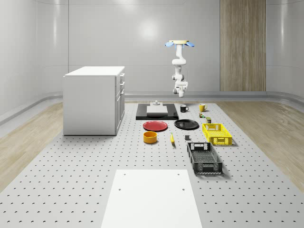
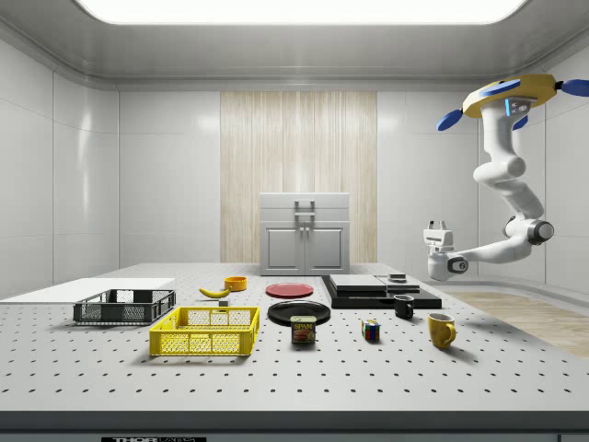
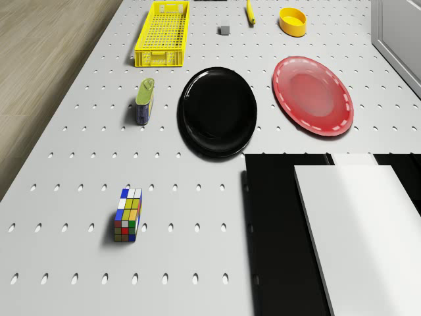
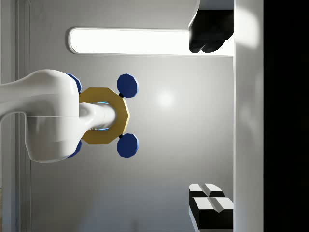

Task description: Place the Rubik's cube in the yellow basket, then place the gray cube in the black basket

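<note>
The Rubik's cube (image 3: 127,215) (image 2: 371,331) (image 1: 202,115) lies on the perforated table, near a yellow mug (image 2: 441,329). A small gray cube (image 3: 224,30) (image 1: 187,137) sits between the yellow basket (image 1: 217,133) (image 3: 163,25) (image 2: 207,331) and a banana. Closer to the near end stands the black basket (image 1: 204,158) (image 2: 124,307). The drone (image 1: 178,43) (image 2: 511,97) hovers high over the table's far end. My gripper (image 2: 435,226) (image 1: 180,88) (image 4: 210,118) hangs well above the black mug, turned upward toward the drone. It is open, with nothing between its fingers (image 4: 208,29).
A black plate (image 3: 218,110), a red plate (image 3: 313,95), a tin can (image 3: 145,101), a yellow bowl (image 3: 293,21) and a banana (image 3: 250,12) lie on the table. A black slab bearing a white block (image 1: 156,111) stands near the whole-scene view's centre, and a white cabinet on its left.
</note>
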